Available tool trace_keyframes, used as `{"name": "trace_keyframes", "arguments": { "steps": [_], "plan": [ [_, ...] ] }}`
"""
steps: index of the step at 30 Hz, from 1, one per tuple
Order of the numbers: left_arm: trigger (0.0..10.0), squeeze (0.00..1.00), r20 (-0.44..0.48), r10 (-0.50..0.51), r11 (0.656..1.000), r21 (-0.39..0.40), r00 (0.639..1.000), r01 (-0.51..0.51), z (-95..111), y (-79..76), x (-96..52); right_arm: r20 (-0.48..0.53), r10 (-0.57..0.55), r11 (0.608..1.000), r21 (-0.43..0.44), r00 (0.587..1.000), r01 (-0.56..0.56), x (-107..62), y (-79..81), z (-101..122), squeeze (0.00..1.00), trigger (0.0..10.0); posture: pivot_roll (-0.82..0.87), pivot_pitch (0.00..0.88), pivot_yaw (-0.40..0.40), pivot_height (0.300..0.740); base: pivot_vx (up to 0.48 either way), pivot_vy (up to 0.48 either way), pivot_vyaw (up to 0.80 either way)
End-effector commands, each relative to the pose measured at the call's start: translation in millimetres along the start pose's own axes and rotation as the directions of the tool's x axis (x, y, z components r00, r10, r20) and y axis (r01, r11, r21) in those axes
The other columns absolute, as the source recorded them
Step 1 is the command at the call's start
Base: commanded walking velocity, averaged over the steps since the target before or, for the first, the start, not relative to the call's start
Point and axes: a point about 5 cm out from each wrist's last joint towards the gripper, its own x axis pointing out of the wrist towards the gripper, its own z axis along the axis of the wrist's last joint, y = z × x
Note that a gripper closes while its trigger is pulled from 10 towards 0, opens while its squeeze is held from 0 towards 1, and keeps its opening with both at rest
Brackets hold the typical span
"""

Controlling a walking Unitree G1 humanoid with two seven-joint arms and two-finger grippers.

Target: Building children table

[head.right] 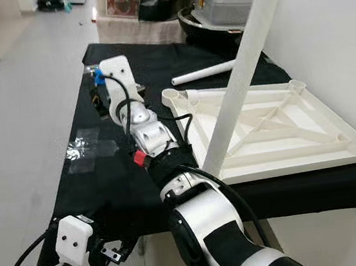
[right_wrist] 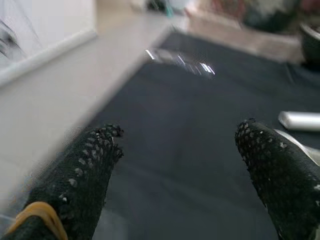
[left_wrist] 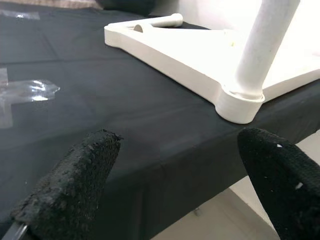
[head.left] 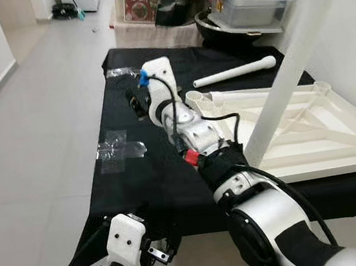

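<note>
The white table top [head.left: 325, 168] lies upside down on a black cloth. One white leg [head.left: 288, 74] stands in its near-left corner socket [left_wrist: 241, 102], leaning slightly. A second, loose leg [head.left: 235, 72] lies on the cloth beyond the top. My right arm reaches across the cloth, and its gripper [head.left: 137, 104] hovers just left of the top's far-left corner. In the right wrist view that gripper [right_wrist: 180, 130] is open and empty over bare cloth. My left gripper [head.left: 162, 255] hangs low at the table's front edge, and in the left wrist view it [left_wrist: 179, 137] is open, facing the socketed corner.
A crumpled clear plastic wrap [head.left: 120, 150] lies on the cloth's left side, and another piece [head.left: 122, 72] at the far-left corner. Pots and plastic containers [head.left: 247, 8] crowd the space behind the table. A white wall runs along the right. Grey floor lies to the left.
</note>
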Motion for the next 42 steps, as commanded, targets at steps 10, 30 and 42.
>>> {"name": "trace_keyframes", "arguments": {
  "steps": [10,30,42],
  "plan": [
    [10.0,0.00,-0.029,-0.007,0.999,-0.047,1.000,0.005,7,-16.2,-10.8,-0.143,-0.302,0.953,-0.056,0.943,0.296,2.3,-54.5,-32,0.00,10.0,0.11,0.198,-0.217,0.740,0.000,0.000,0.00],
    [10.0,0.00,-0.043,0.001,0.999,-0.049,0.999,-0.003,10,-20.7,-12.1,-0.358,-0.380,0.906,0.043,0.853,0.422,-6.2,-75.5,-68,0.00,10.0,0.10,0.192,-0.217,0.740,0.000,0.000,0.00],
    [10.0,0.00,-0.045,0.007,0.999,-0.048,0.999,-0.009,11,-20.9,-12.3,-0.404,-0.349,0.909,0.072,0.845,0.410,-7.0,-86.2,-66,0.00,10.0,0.08,0.200,-0.219,0.740,0.000,0.000,0.00]
  ]
}}
